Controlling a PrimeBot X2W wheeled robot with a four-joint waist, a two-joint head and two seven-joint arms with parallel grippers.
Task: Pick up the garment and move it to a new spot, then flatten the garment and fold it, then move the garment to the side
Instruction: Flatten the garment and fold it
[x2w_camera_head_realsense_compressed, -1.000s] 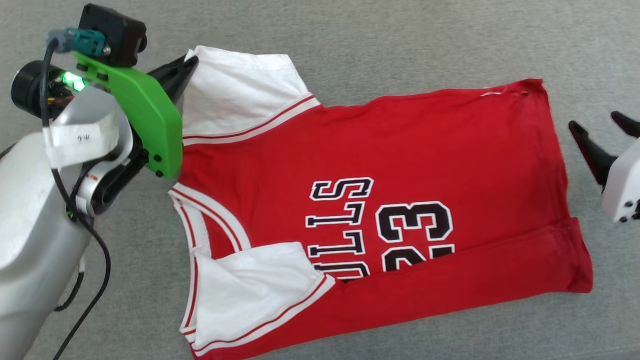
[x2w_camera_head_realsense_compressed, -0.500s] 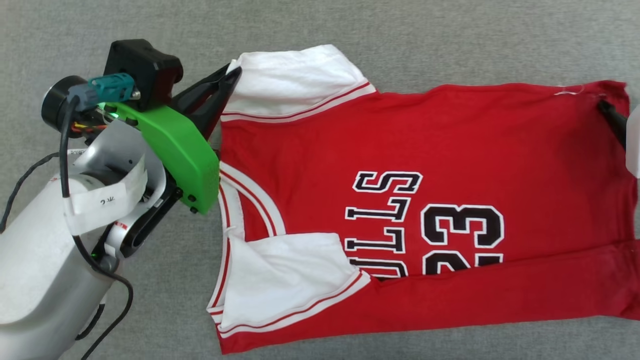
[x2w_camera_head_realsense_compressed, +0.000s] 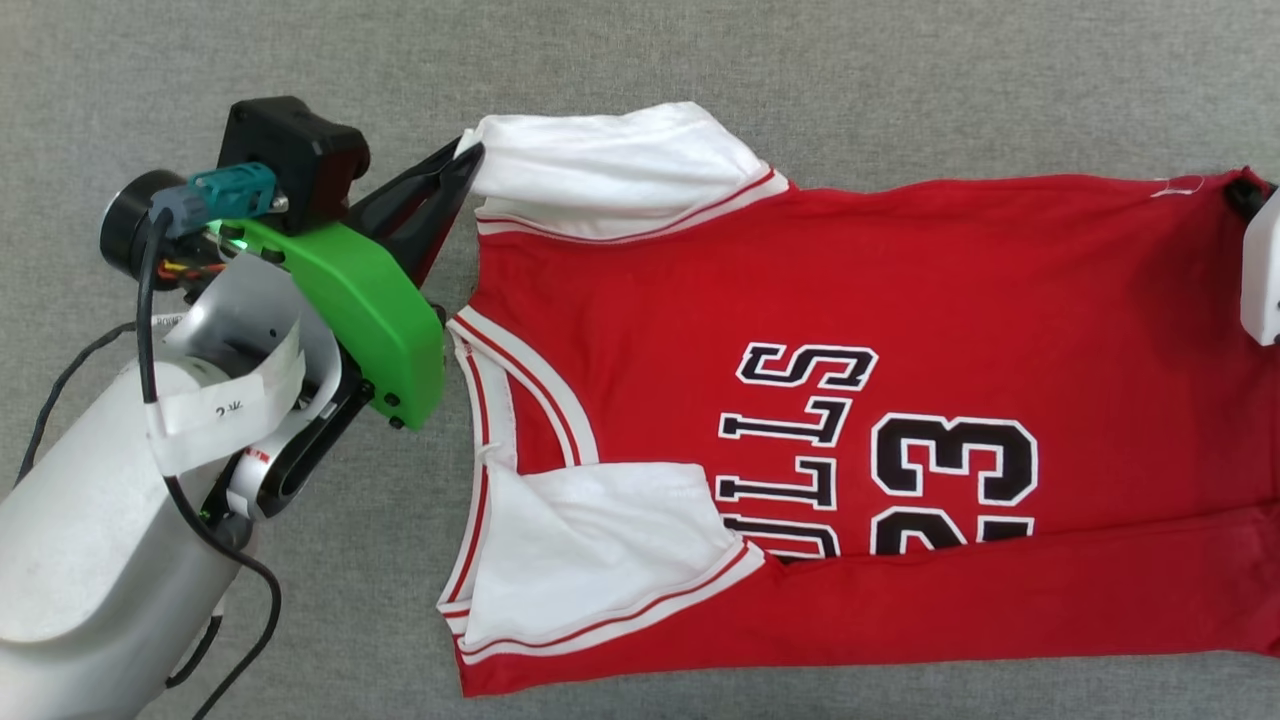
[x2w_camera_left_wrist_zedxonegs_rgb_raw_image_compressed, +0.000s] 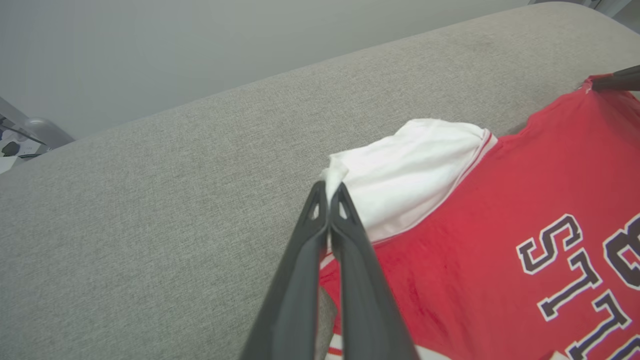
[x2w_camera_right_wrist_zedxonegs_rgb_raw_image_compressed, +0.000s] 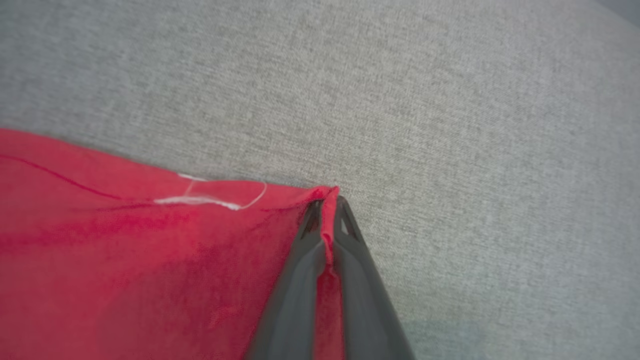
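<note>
We are holding the garment (x2w_camera_head_realsense_compressed: 850, 380) by two corners on the gray cushion (x2w_camera_head_realsense_compressed: 700, 60).
Head view: our left gripper (x2w_camera_head_realsense_compressed: 466, 160) is pinching the white sleeve (x2w_camera_head_realsense_compressed: 610, 165), and our right gripper (x2w_camera_head_realsense_compressed: 1245, 192) is pinching the red hem corner (x2w_camera_head_realsense_compressed: 1215, 190). Left wrist view: the left gripper is squeezing just a tiny sleeve tip. Right wrist view: the right gripper is nipping a thin bit of that corner. If we pull too hard, either bit could slip out.

Garment (x2w_camera_head_realsense_compressed: 850, 300) hem beyond right edge

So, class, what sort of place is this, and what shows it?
Probably an indoor test room: a grey fabric-covered surface with a rounded edge, a plain wall behind it, and a jersey laid out.
</note>
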